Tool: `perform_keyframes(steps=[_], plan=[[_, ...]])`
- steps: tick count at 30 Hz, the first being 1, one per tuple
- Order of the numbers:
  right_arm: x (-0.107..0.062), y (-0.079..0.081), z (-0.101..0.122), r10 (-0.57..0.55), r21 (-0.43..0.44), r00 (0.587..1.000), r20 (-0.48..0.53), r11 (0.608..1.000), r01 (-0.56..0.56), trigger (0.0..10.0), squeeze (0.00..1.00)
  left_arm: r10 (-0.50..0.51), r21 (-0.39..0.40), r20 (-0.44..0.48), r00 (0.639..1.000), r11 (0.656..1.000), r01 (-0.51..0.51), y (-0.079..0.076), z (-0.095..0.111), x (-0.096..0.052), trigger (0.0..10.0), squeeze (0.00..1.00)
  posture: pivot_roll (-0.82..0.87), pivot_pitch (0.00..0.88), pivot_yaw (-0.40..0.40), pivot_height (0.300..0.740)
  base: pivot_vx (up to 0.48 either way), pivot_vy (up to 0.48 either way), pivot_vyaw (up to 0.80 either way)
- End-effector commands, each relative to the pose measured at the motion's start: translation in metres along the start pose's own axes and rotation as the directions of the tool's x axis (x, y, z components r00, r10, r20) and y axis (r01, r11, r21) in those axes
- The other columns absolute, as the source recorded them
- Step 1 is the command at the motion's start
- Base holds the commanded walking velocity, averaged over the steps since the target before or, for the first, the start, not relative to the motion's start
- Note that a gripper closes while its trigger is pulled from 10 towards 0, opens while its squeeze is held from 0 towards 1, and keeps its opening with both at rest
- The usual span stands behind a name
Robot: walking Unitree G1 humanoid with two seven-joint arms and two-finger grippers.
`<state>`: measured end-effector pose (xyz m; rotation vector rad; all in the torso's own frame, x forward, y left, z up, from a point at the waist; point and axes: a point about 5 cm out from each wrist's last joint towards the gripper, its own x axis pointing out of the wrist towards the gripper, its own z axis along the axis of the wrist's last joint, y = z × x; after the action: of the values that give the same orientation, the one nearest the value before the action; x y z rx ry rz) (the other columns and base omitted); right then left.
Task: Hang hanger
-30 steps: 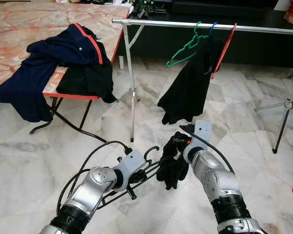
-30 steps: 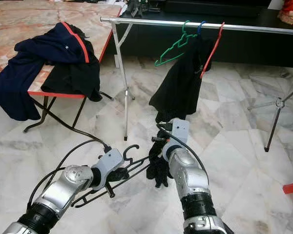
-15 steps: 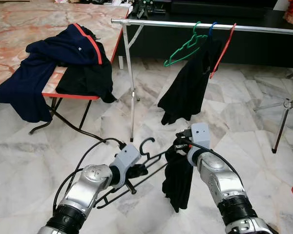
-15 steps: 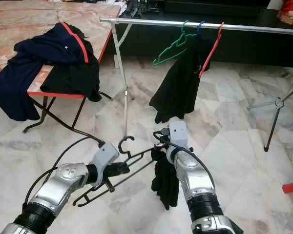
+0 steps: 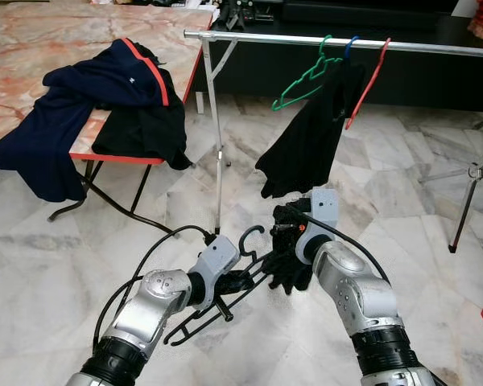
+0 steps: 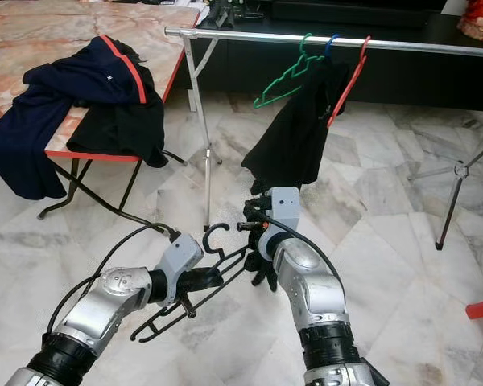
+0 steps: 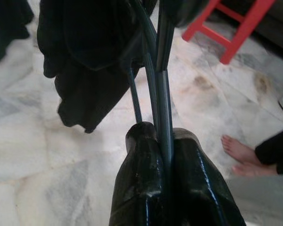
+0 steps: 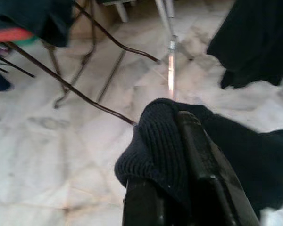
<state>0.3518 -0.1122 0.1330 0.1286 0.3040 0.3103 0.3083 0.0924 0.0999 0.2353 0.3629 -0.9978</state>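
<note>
Raised again, our right pincer (image 5: pixel 283 233) clamps the dark garment (image 5: pixel 290 261); left pincer (image 5: pixel 240 281) grips the black hanger (image 5: pixel 225 285) over open floor (image 5: pixel 56 265).

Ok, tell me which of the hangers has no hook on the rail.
The black hanger, clamped in the left tool low over the floor. The green hanger, blue hanger and red hanger all hook over the rail.
</note>
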Motion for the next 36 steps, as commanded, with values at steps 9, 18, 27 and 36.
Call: perform_keyframes(steps=[9, 18, 27, 36], plan=[[-0.009, 0.024, 0.013, 0.178, -0.019, 0.982, 0.064, 0.984, -0.178, 10.0, 0.00, 0.071, -0.003, 0.063, 0.996, 0.998, -0.070, 0.005, 0.010, 0.000, 10.0, 0.00, 0.03, 0.210, -0.024, 0.740, 0.000, 0.000, 0.00], [-0.006, -0.029, -0.014, -0.176, -0.173, 0.983, -0.043, 0.971, 0.166, 10.0, 0.00, 0.003, -0.007, 0.161, 0.987, 1.000, -0.002, 0.004, 0.024, -0.016, 10.0, 0.00, 0.04, 0.206, -0.025, 0.740, 0.000, 0.000, 0.00], [-0.003, -0.003, -0.001, -0.031, -0.084, 0.999, 0.009, 0.996, 0.032, 10.0, 0.00, -0.116, -0.022, 0.177, 0.977, 0.992, 0.122, -0.008, 0.029, -0.020, 10.0, 0.00, 0.03, 0.207, -0.024, 0.740, 0.000, 0.000, 0.00], [-0.005, 0.004, 0.018, -0.015, -0.099, 0.997, 0.074, 0.995, 0.022, 10.0, 0.00, 0.052, -0.045, 0.156, 0.986, 0.998, -0.046, 0.006, 0.024, -0.013, 10.0, 0.00, 0.02, 0.206, -0.025, 0.740, 0.000, 0.000, 0.00]])
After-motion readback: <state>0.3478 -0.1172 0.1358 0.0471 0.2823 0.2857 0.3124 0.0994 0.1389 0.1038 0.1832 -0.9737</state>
